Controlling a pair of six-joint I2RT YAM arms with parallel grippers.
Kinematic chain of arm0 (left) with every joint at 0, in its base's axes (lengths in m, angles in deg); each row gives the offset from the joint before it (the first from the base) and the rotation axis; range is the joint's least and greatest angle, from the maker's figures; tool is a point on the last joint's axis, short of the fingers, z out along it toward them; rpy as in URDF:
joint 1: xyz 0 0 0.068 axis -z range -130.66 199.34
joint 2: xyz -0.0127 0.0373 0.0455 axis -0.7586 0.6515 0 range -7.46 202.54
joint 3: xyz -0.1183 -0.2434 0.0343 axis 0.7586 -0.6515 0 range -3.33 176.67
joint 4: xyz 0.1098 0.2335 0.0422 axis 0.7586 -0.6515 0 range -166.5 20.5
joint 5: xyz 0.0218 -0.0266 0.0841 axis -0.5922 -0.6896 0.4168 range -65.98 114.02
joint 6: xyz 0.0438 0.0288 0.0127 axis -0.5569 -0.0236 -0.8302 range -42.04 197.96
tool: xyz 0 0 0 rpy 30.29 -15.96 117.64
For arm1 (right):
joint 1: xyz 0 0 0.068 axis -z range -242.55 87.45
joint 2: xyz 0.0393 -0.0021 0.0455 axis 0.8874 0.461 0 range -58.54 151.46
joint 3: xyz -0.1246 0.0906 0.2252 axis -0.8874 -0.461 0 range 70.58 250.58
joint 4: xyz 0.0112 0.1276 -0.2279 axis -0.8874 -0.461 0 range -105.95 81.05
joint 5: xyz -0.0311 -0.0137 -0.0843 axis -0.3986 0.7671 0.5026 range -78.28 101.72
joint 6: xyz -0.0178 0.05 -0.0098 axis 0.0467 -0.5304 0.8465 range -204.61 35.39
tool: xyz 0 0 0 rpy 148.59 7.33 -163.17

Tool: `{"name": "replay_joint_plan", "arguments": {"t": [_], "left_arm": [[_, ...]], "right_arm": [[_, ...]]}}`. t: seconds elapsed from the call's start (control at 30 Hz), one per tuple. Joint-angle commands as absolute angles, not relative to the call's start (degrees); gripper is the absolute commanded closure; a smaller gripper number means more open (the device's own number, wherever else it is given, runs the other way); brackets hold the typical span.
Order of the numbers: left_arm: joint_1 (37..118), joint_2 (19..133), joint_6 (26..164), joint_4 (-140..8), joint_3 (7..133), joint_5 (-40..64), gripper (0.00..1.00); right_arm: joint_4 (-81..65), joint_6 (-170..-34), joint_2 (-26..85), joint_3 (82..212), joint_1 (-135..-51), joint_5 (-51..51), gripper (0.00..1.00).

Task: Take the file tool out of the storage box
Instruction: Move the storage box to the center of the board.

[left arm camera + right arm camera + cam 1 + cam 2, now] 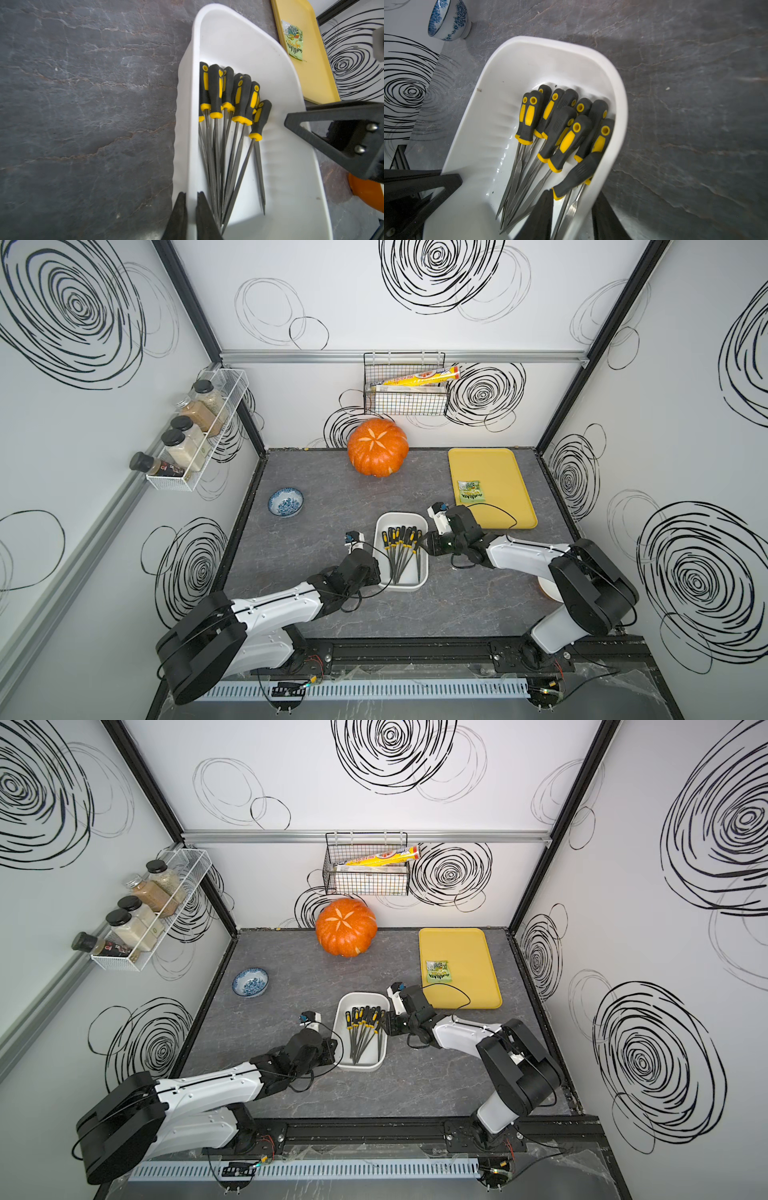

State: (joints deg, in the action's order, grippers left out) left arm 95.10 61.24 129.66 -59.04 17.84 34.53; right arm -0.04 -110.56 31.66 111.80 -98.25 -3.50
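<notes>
My left jaws are clamped on the white plastic storage box [529, 41] wall; right jaws partly shut around a black-and-yellow-handled steel file [581, 172] inside it. Light, stiff, slick shaft: I'd take the rubbery handle.

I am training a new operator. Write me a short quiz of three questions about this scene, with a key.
1. True or false: the storage box holds only one file.
2. What lies on the yellow tray? A) a green packet B) a spoon C) a cup
3. Fill in: the left end effector is shut on the box's side ____.
Key: 1 false, several files lie in it; 2 A; 3 wall.
</notes>
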Motion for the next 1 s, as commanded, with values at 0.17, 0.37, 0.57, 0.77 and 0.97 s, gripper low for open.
{"name": "replay_joint_plan", "arguments": {"t": [0.17, 0.37, 0.57, 0.77, 0.97], "left_arm": [[97.8, 61.3, 131.4, -57.7, 17.4, 32.1, 0.83], [97.7, 60.5, 131.5, -58.3, 17.0, 32.3, 0.73], [97.1, 54.7, 129.7, -68.8, 20.1, 37.3, 0.30], [88.3, 47.0, 120.3, -73.1, 23.7, 26.3, 0.01], [72.6, 41.5, 120.4, -54.6, 15.6, 2.1, 0.01]], "right_arm": [[-2.8, -109.5, 32.6, 113.2, -98.6, -3.0, 0.67], [-2.0, -109.6, 28.2, 111.7, -98.6, 0.1, 0.60], [-3.0, -108.6, 23.4, 111.6, -98.6, 2.1, 0.42], [-3.3, -105.1, 12.3, 111.8, -99.0, 0.9, 0.39], [-4.9, -102.8, 17.3, 117.8, -99.0, -10.5, 0.53]]}}
